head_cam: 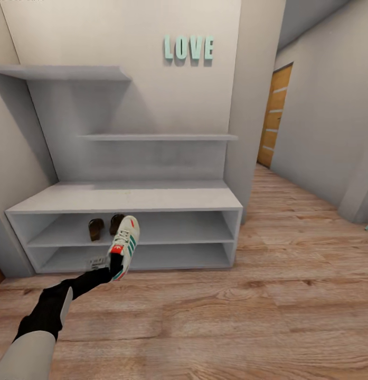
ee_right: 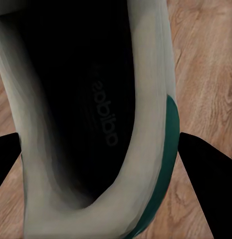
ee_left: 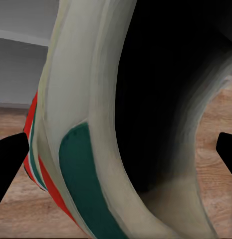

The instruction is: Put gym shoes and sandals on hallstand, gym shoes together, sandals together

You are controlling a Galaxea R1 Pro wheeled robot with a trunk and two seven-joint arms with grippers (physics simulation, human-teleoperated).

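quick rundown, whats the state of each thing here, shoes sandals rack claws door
gym shoe in left claw: lifted, in front of the rack
gym shoe in right claw: gripped, wood floor behind it
two sandals: side by side on the rack's middle shelf
hallstand: top bench and bottom shelf bare
left claw: shut on a shoe
right claw: shut on a shoe
door: closed

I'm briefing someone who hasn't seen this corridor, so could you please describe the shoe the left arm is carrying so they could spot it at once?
Find the pale-grey hallstand under the mint LOVE letters. In front of its open shelves, the left gripper holds up a white gym shoe. Its green stripes and red-orange tab set it apart from the dark brown sandals on the shelf behind.
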